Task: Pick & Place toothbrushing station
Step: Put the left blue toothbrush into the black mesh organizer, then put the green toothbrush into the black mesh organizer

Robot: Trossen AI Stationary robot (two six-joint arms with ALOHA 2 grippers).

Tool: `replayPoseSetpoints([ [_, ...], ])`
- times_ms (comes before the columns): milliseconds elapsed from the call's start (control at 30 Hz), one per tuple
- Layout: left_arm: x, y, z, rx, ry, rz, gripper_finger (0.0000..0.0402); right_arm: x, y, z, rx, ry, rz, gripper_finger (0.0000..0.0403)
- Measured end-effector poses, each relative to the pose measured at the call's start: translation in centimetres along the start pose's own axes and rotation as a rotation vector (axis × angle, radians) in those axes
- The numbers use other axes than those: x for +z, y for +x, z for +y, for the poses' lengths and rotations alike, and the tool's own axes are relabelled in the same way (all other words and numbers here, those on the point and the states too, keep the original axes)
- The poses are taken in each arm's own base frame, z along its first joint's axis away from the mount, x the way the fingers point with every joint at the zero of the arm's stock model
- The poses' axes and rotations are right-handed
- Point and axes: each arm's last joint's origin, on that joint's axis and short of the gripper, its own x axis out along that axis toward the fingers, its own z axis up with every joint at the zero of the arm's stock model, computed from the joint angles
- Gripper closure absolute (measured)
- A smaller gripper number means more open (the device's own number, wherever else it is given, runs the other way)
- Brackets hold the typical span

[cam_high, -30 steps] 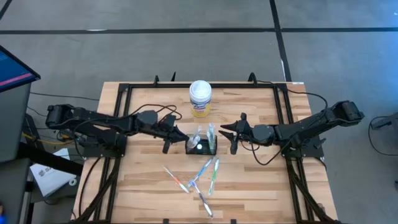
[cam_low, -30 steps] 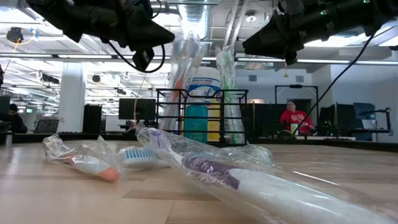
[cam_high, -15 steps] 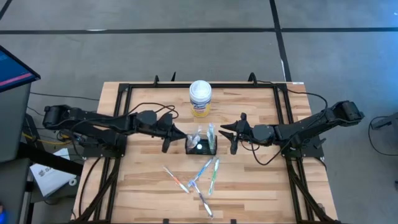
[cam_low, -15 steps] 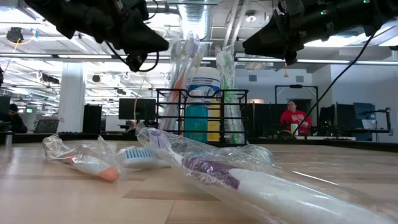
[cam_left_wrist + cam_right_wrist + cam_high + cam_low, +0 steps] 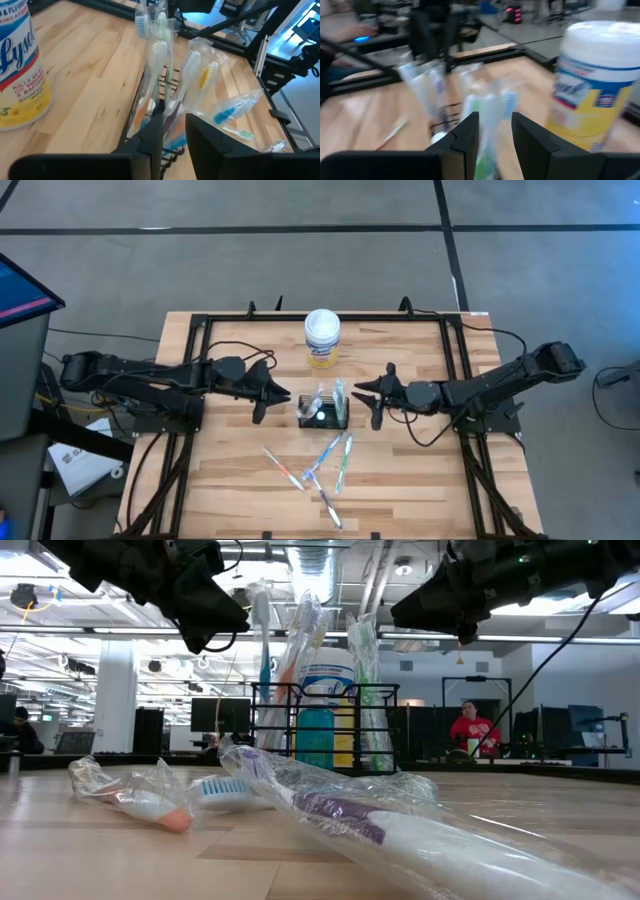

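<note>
Backing off toward its own side, the left gripper (image 5: 271,392) now hangs just clear of the holder with its fingers parted and nothing between them; the wrapped toothbrushes standing in the rack were already there a second ago.

Largest first, the wooden table (image 5: 400,480) has bare boards along the near edge and both sides, so there is room to slide or lift in most directions; the black frame rail (image 5: 325,319) bounds the far edge. Behind the work, a white Lysol wipes canister (image 5: 322,337) stands close enough to catch a careless swing.

At the table's middle sits the toothbrushing station (image 5: 323,412), a low black wire-mesh box with several bagged brushes standing in it. It looks light and stiff, and likely top-heavy with those tall brushes leaning; I would pinch the upper wire rim at a short end rather than the crinkly plastic.

Just beside its other end, the right gripper (image 5: 367,397) hovers with its fingers parted, holding nothing.

Loose wrapped toothbrushes (image 5: 322,464) lie scattered on the near side; their film looks slippery and soft.
</note>
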Motion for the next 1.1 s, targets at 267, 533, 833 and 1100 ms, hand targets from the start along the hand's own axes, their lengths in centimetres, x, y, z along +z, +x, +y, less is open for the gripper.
replayPoseSetpoints([
  [267,-0.4,-0.2,-0.8,-0.034,0.012,0.028,0.0327,-1.0,-0.5,1.3,0.229,-0.009,0.117,0.0296],
  [533,-0.6,-0.2,-1.6,-0.067,0.026,0.037,0.0332,-4.7,0.2,3.9,0.338,-0.059,0.257,0.0296],
  [833,-0.6,-0.2,-1.7,-0.073,0.029,0.039,0.0335,-7.2,2.4,8.2,0.409,-0.157,0.321,0.0296],
  [1100,-0.6,-0.2,-1.7,-0.072,0.028,0.038,0.0336,-8.1,4.9,11.7,0.362,-0.381,0.618,0.0296],
])
